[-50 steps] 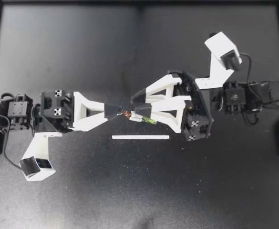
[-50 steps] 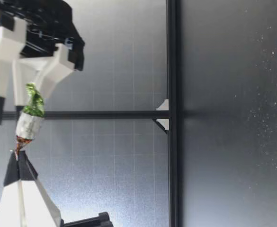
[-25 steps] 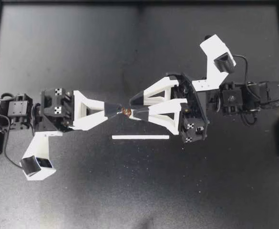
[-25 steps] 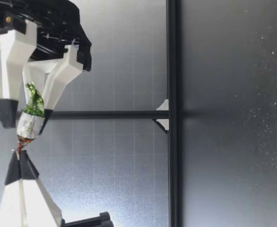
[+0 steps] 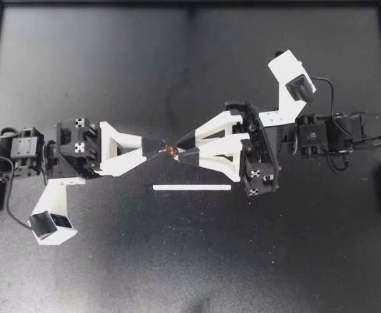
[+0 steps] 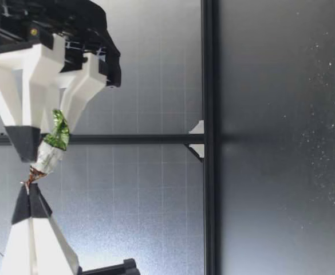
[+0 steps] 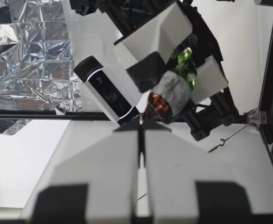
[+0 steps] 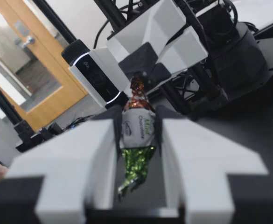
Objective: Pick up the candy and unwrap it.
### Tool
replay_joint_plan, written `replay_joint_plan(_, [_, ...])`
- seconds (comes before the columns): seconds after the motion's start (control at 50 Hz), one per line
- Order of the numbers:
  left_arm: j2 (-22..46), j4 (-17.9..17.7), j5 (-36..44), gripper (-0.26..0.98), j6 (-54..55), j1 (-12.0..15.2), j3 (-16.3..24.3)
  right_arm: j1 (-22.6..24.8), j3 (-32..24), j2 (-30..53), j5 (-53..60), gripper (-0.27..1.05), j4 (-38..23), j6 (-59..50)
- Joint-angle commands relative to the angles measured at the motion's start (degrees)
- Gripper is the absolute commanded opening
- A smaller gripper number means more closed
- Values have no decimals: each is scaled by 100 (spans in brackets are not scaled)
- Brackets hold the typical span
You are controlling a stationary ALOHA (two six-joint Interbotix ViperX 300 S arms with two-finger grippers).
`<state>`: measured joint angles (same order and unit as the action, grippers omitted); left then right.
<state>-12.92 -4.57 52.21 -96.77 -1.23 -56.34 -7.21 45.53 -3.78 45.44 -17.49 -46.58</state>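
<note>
Only the jaws on my left arm are clamped on the candy (image 5: 172, 150), which hangs in the air over the middle of the table (image 5: 112, 65). My left gripper (image 5: 159, 150) reaches in from 9 o'clock with its fingers pressed fully together, pinching the brown twisted end of the wrapper. My right gripper (image 5: 183, 145) reaches in from 3 o'clock and is closing on the candy's white middle from both sides, with the green twisted tail poking back between its fingers. The two sets of tips almost meet. From the low camera the candy (image 6: 51, 150) sits tilted, high above the tabletop. A white strip (image 5: 192, 187) lies flat on the table at 6 o'clock from the candy.
</note>
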Motion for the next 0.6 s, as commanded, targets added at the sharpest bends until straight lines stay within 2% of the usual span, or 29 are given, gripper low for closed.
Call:
replay_joint_plan(0.0, [-70, -9, 53, -19, 26, 0, 53, -53, -132, -53, 62, 18, -9, 26])
replay_joint_plan(0.3, [-123, -18, 105, -19, 79, -9, -18, -105, -97, -9, 246, -9, -53, 79])
replay_joint_plan(0.4, [-193, -9, 220, -19, 97, -9, -123, -176, -53, -26, 246, -13, -53, 132])
replay_joint_plan(0.58, [-281, -18, 431, -19, 114, -9, -299, -211, -114, -35, 97, -13, -53, 571])
